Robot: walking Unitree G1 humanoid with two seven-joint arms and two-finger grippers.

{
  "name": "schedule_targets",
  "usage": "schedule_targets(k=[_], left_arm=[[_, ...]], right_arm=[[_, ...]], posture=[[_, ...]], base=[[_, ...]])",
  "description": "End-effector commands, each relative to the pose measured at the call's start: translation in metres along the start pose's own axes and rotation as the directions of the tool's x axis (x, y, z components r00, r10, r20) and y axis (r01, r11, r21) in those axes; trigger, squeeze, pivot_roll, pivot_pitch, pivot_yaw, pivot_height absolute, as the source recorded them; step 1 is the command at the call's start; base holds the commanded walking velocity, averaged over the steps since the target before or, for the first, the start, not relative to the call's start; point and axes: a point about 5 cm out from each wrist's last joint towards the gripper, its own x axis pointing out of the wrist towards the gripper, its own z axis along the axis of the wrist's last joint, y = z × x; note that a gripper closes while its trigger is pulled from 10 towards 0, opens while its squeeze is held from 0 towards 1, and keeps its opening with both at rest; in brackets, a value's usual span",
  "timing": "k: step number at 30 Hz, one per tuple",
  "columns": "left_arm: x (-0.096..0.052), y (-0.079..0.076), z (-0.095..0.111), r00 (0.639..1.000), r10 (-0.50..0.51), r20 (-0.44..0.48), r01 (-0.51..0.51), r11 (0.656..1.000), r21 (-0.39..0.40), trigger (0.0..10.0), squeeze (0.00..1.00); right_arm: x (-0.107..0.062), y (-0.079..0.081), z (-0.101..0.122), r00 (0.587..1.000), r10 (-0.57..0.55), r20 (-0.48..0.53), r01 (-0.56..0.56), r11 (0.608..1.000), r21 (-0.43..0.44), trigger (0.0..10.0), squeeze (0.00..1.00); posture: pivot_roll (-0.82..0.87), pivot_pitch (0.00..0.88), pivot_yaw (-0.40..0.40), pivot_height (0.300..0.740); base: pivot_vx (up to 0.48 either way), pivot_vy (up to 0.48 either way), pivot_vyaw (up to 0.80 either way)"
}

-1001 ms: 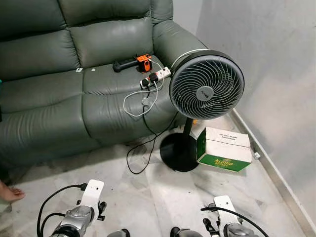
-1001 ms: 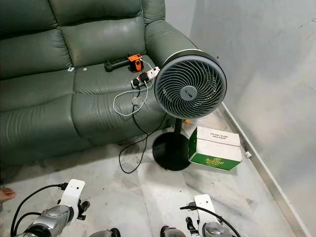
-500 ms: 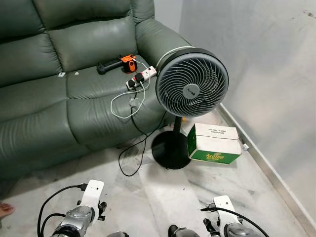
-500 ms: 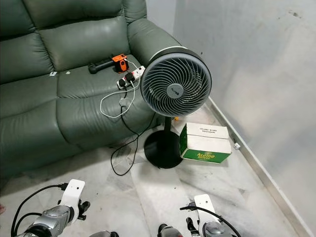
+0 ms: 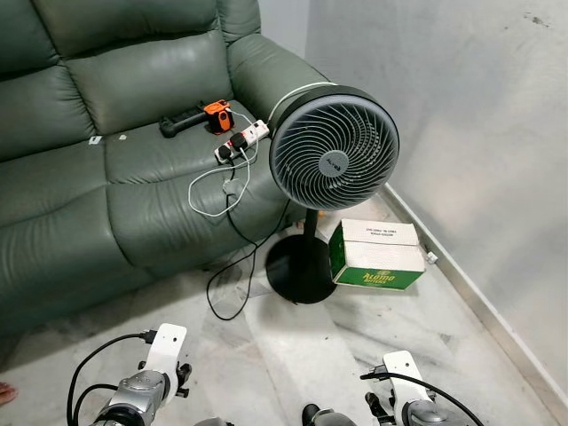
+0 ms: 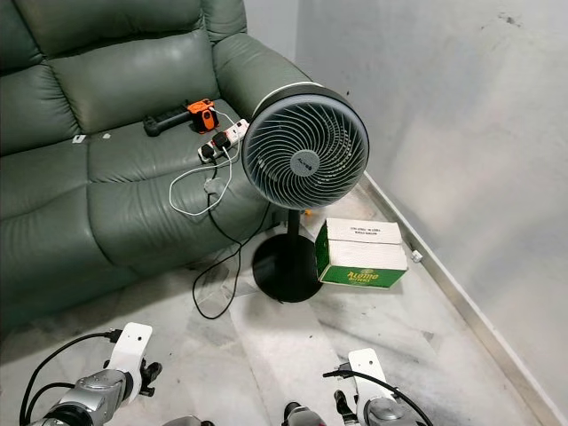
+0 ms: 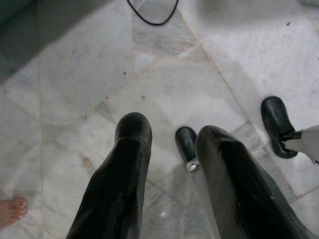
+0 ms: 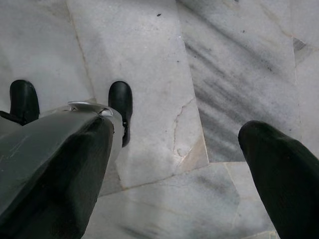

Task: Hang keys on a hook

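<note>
Two grippers hang low over the pale marble floor (image 5: 293, 355), neither touching or holding anything. By its wrist camera, the left gripper (image 7: 172, 139) has its black fingers parted by a modest gap, one of the robot's black feet and its leg showing between them. The right gripper (image 8: 174, 144) is spread much wider, its fingers well apart over a cracked marble slab. No keys or hook can be made out anywhere, so their position and direction cannot be told. Ahead, a black pedestal fan (image 5: 333, 153) stands beside the green leather sofa (image 5: 106, 177), with a green and white carton (image 5: 377, 255) lying just beside the fan's round base. A white power strip (image 5: 241, 142) and an orange and black tool (image 5: 197, 116) lie on the sofa seat.
</note>
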Motion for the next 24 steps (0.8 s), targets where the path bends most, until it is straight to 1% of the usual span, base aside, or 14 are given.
schedule_targets(k=[1, 19, 24], left_arm=[[-0.0008, 0.0007, -0.0083, 0.999, -0.003, -0.033, 0.002, 1.000, -0.009, 10.0, 0.00], [-0.0007, -0.0013, -0.0099, 0.999, -0.019, -0.039, 0.019, 1.000, -0.015, 10.0, 0.00], [-0.0007, -0.0013, -0.0099, 0.999, -0.021, -0.039, 0.021, 1.000, -0.017, 10.0, 0.00]], right_arm=[[-0.0007, -0.0009, -0.0067, 1.000, 0.000, -0.025, 0.000, 1.000, -0.001, 10.0, 0.00], [-0.0009, -0.0016, -0.0076, 1.000, 0.002, -0.024, -0.003, 1.000, -0.016, 10.0, 0.00], [-0.0009, -0.0015, -0.0074, 1.000, 0.002, -0.022, -0.003, 1.000, -0.013, 10.0, 0.00]], posture=[[-0.03, 0.164, 0.001, 0.740], [-0.03, 0.158, -0.003, 0.740], [-0.03, 0.162, -0.001, 0.740]], base=[[0.000, 0.000, -0.68], [0.000, 0.000, -0.66], [0.000, 0.000, 0.00]])
